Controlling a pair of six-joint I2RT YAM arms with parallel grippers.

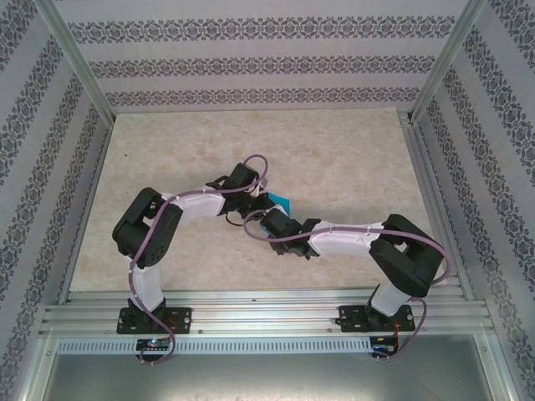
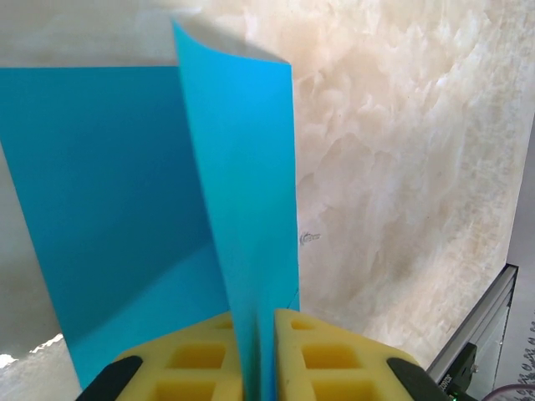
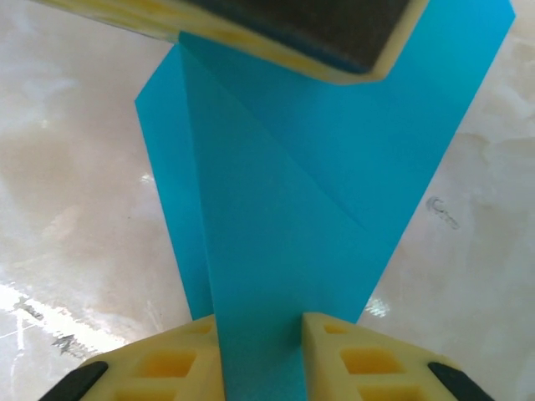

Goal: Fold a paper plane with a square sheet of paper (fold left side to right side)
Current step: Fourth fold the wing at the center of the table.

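Item: thin cyan-blue square sheet of paper [image 2: 100, 209], partly folded, over a pale marbled surface [image 2: 401, 167]. It rises out of the left claw [image 2: 257, 330] and runs between the pads of the right claw [image 3: 261, 355].

Risk: claws pulling apart could tear it; a loose right side could skew the crease.

Left claw: pinched shut on the sheet's edge.

Right claw: part-open, pads flanking the sheet, grip uncertain.

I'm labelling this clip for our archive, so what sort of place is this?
Probably a lab robot test cell: a left arm and right arm bolted to an aluminium rail, a marble-look tabletop, and wallpaper-patterned walls in a metal frame.
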